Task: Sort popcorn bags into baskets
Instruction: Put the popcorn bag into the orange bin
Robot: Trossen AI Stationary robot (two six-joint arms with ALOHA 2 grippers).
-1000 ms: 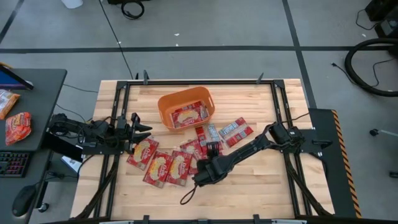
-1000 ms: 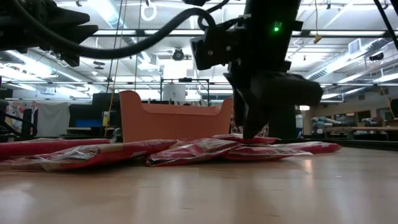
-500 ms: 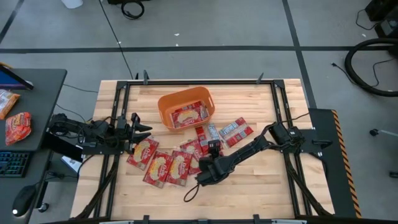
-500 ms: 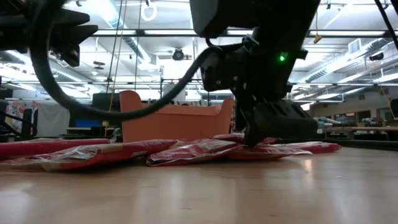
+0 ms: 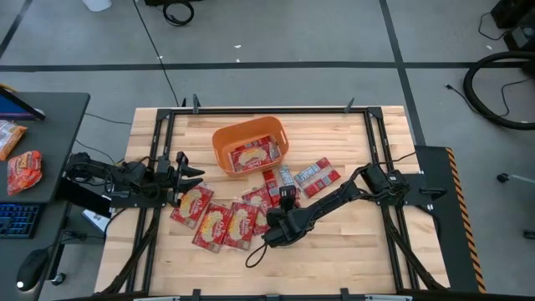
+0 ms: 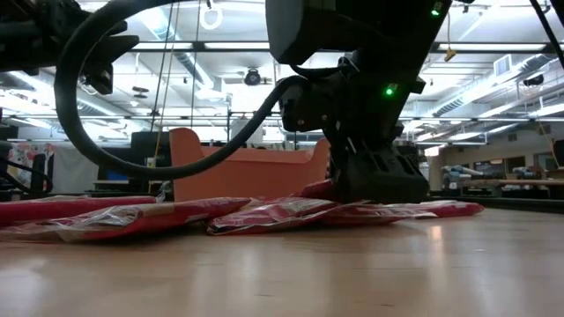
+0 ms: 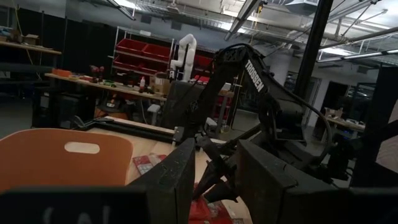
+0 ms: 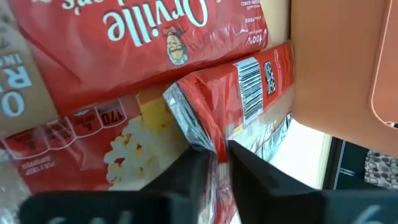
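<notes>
Right gripper (image 5: 285, 203) is down on the packet cluster mid-worktop — its fingers (image 8: 186, 171) are pinched on the edge of one popcorn bag (image 8: 233, 106), the barcode side showing, just beside the orange basket (image 5: 251, 147). In the low view that gripper (image 6: 374, 180) presses right onto the pile, the basket wall (image 6: 238, 172) behind it. The basket sits toward the far middle of the worktop (image 5: 334, 242) and holds a couple of red bags (image 5: 253, 154). Other bags (image 5: 219, 222) lie flat in a row toward the left, more (image 5: 316, 174) to the right of the basket. Near-edge strip and right side of the worktop are bare wood — free room. Left gripper (image 5: 185, 174) hovers at the left edge near a bag, fingers (image 7: 180, 174) parted, holding nothing.
</notes>
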